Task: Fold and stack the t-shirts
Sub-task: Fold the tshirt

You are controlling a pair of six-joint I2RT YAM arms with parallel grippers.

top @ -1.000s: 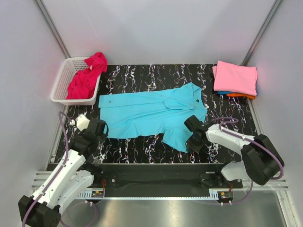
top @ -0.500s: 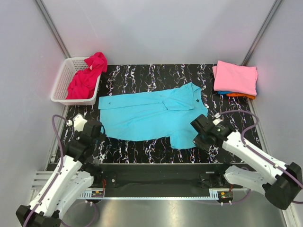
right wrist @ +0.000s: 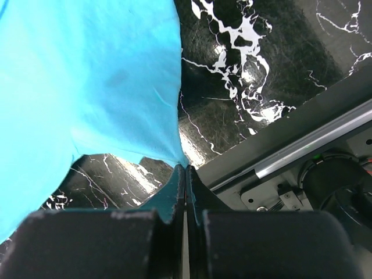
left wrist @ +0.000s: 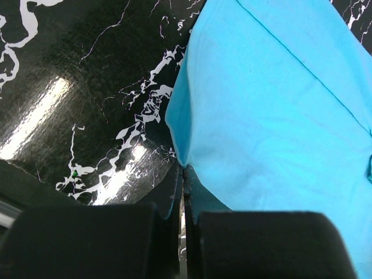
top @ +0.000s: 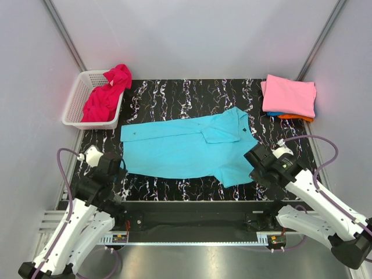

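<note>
My left claw (left wrist: pixel 183 174) and my right claw (right wrist: pixel 185 171), both pressed together on cloth, pinch the two near corners of the turquoise t-shirt (top: pixel 186 148), which lies spread lengthwise across the middle of the black marbled surface (top: pixel 174 93), collar end toward the right. The wrist views show only a thin lip of fabric caught at each set of tips, with the near side of the shirt lifted off the surface, sloping up to them. As I judge it, the step in hand is squaring and smoothing the shirt before a fold, and doing it well means moving both corners together at an even height, so the near hem stays straight and taut without being yanked from such shallow pinches. The right corner sits close to the near edge of the surface, so I would draw no further that way and carry the hem over toward the far side instead. A folded stack (top: pixel 289 96), pink on top with blue and orange showing beneath, waits at the far right corner; a magenta t-shirt (top: pixel 107 96) lies heaped in the white basket (top: pixel 72 107) at the far left.
</note>
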